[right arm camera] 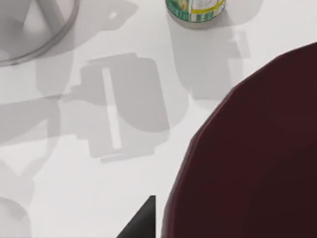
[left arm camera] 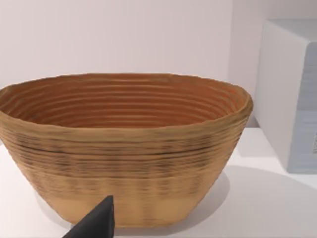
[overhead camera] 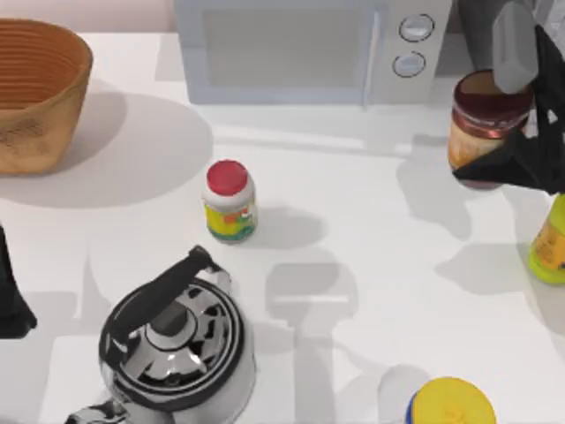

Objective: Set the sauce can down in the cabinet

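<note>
Right gripper point(overhead camera: 516, 163) is clamped on the sauce can point(overhead camera: 484, 124), holding it up off the bench point(overhead camera: 353, 230) at the top view's right side, to the right of the microwave point(overhead camera: 309, 49). The black fingers wrap the can's lower half, so its base is hidden. From the right wrist, the can's maroon top point(right arm camera: 252, 158) looms close. Right arm reaches in from the right edge. Left gripper point(overhead camera: 11, 300) sits parked at the left edge, facing the basket point(left arm camera: 124, 148); I cannot tell its opening.

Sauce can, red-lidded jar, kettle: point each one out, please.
sauce can point(overhead camera: 477, 132), top view, on its orange-brown label.
red-lidded jar point(overhead camera: 227, 177), top view, on its red lid.
kettle point(overhead camera: 177, 340), top view, on its shiny lid.
</note>
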Controlling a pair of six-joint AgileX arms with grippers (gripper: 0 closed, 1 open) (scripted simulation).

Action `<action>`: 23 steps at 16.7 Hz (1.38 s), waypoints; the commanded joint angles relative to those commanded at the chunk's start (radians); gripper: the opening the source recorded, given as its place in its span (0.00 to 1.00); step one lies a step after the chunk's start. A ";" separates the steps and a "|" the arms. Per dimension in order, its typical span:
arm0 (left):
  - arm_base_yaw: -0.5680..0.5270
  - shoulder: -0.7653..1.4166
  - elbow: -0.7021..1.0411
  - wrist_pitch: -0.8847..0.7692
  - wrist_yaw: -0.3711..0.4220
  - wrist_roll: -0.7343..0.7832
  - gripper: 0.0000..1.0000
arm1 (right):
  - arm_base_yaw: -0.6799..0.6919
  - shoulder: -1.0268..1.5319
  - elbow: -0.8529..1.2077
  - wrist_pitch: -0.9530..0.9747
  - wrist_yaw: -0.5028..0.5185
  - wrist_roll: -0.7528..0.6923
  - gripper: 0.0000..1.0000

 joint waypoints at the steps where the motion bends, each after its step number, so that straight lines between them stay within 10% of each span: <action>1: 0.000 0.000 0.000 0.000 0.000 0.000 1.00 | -0.006 -0.076 -0.067 0.036 0.033 0.051 0.00; 15: 0.000 0.000 0.000 0.000 0.000 0.000 1.00 | -0.111 -1.478 -1.181 0.764 0.609 0.919 0.00; 23: 0.000 0.000 0.000 0.000 0.000 0.000 1.00 | -0.122 -1.747 -1.422 0.945 0.734 1.122 0.00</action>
